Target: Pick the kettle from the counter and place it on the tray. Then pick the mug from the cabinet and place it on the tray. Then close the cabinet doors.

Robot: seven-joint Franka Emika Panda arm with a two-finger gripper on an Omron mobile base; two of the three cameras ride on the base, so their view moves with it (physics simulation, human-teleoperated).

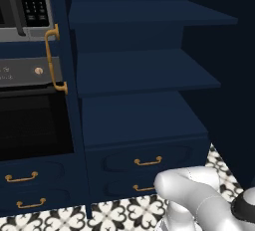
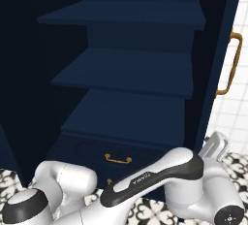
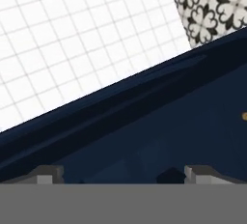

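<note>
Cabinet point(image 1: 144, 70) stands open — navy shelves, brass-pulled drawers point(image 1: 148, 162) below — fingers point(image 3: 195, 174) spread wide, holding nothing.

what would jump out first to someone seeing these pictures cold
The open navy cabinet fills the middle of both base views, its shelves bare and stepping down to drawers with brass pulls. Left of it in the left base view sits a black oven beside a long brass door handle. The white robot arm folds low over the black-and-white patterned floor, its jaws wide apart and holding nothing.
</note>
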